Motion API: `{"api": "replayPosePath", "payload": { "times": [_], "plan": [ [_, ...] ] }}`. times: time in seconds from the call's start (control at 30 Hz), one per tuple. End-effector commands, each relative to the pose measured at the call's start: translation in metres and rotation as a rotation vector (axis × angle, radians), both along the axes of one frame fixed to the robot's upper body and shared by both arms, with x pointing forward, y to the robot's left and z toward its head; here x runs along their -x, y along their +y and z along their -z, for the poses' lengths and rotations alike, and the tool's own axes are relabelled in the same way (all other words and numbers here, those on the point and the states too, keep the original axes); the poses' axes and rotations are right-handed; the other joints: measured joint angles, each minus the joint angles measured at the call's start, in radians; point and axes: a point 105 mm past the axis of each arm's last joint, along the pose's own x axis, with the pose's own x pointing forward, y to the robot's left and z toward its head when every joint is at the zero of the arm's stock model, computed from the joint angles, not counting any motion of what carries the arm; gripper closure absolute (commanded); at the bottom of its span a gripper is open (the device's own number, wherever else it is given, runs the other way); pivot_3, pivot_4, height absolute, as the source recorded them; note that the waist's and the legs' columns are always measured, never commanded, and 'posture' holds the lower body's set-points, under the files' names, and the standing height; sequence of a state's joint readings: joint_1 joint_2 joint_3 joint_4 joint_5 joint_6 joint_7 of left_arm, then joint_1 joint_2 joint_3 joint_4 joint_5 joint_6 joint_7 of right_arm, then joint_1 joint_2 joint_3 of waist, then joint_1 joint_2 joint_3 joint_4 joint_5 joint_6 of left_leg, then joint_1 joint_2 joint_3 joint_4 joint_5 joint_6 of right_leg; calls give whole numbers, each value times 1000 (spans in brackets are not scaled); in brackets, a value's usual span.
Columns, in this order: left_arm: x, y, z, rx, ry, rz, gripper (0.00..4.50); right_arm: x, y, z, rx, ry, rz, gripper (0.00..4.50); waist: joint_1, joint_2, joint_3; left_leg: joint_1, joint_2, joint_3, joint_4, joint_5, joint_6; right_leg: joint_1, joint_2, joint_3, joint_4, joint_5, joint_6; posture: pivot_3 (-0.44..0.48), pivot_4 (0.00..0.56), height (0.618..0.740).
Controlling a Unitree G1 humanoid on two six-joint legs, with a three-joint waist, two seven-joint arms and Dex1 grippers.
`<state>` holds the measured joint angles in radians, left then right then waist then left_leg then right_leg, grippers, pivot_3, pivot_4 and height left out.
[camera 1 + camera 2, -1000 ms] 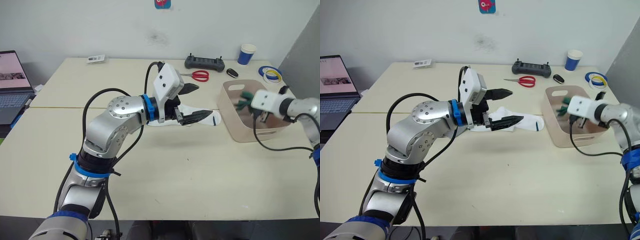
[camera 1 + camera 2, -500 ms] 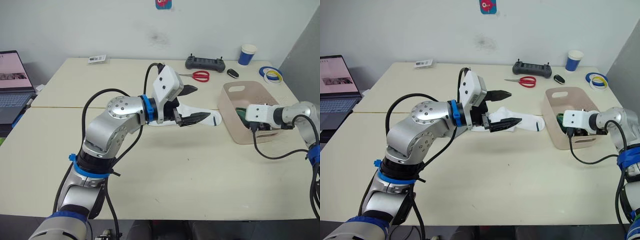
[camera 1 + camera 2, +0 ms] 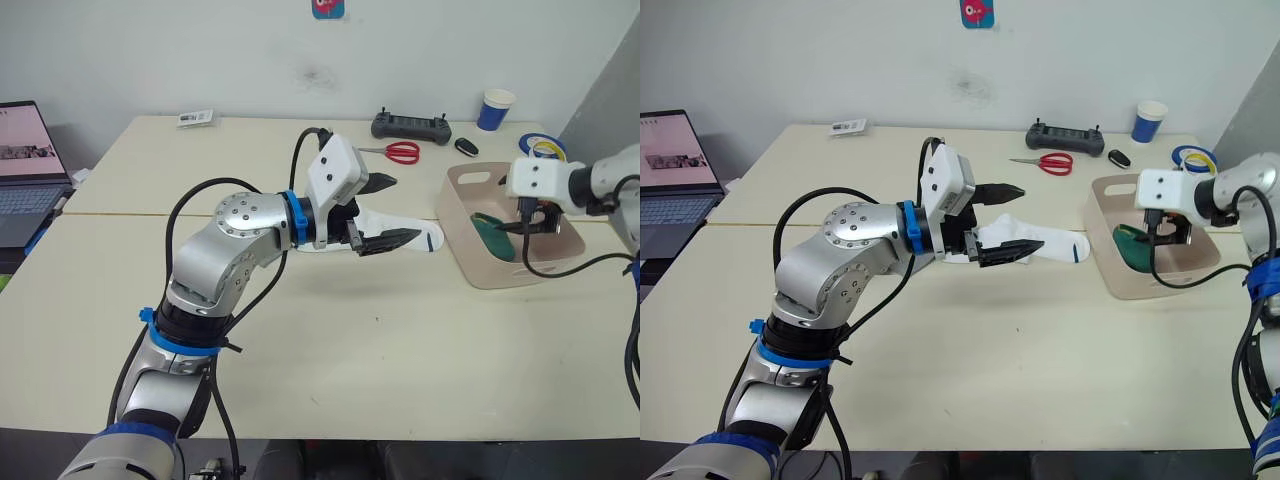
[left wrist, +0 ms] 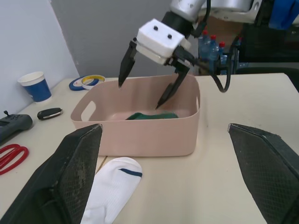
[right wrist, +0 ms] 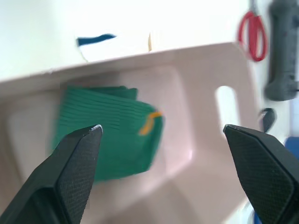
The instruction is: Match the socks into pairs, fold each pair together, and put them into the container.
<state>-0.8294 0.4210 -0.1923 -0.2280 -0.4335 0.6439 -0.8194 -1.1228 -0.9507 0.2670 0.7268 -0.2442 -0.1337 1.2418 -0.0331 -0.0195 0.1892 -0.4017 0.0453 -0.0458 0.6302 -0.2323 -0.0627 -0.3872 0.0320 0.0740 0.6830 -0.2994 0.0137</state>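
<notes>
Right wrist view shows my right gripper (image 5: 161, 154) spread empty over the green socks (image 5: 110, 137) in the container (image 5: 201, 116); my left gripper (image 3: 385, 212), also open, points level, high over the table.

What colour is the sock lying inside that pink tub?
Dark green, with a small orange mark, best seen in the right wrist view: the folded sock lies on the tub's floor.
</notes>
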Motion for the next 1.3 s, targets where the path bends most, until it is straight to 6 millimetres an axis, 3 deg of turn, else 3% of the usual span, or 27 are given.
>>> {"api": "replayPosePath", "payload": {
  "times": [0.03,0.1,0.23,0.37,0.43,0.5,0.67,0.77,1.0,1.3],
  "plan": [
    [2,1,-6,9,-37,3,0,2,-3,-40,-84,-116,25,29,0,0,0,0,0,0,0,0,0,0,0,0,0,0,0,0,150,740],
    [0,7,-3,8,-28,-21,0,2,7,-49,-173,-148,13,29,0,0,0,0,0,0,0,0,0,0,0,0,0,0,0,0,150,740],
    [-8,34,13,7,10,-129,0,9,56,-64,-501,-200,-84,29,-11,1,0,1,2,0,0,0,0,0,0,1,2,0,0,0,150,740],
    [-10,73,40,35,56,-313,0,36,122,-23,-825,-113,-147,29,-14,1,-2,1,4,-6,0,0,0,0,1,-1,8,-2,-3,0,150,740],
    [-10,83,48,41,60,-369,0,44,135,-12,-889,-120,-128,29,-8,1,-1,1,4,-9,3,0,0,-1,1,-2,15,-5,-4,0,150,740],
    [-6,98,61,87,75,-470,0,47,144,14,-961,-150,-40,29,2,3,0,1,3,-10,2,0,-1,-2,1,-3,17,-5,-4,0,150,740],
    [1,137,95,182,19,-777,0,67,148,89,-920,-156,81,29,10,1,-3,1,0,-9,6,0,-1,2,-3,-2,14,-6,-2,0,150,740],
    [15,150,119,201,30,-882,0,82,141,119,-906,-145,142,29,6,1,-3,2,-1,-5,6,0,-1,3,-9,-2,14,-6,0,0,150,740],
    [43,161,160,177,111,-1001,0,103,133,141,-947,-88,222,29,1,0,-3,4,-3,-4,7,0,-1,2,-3,-2,14,-5,5,0,150,740],
    [47,159,164,186,176,-996,0,104,125,144,-968,-91,270,29,1,0,-3,3,0,-6,6,0,-1,2,0,-1,14,-6,2,0,150,740]
  ]
}}
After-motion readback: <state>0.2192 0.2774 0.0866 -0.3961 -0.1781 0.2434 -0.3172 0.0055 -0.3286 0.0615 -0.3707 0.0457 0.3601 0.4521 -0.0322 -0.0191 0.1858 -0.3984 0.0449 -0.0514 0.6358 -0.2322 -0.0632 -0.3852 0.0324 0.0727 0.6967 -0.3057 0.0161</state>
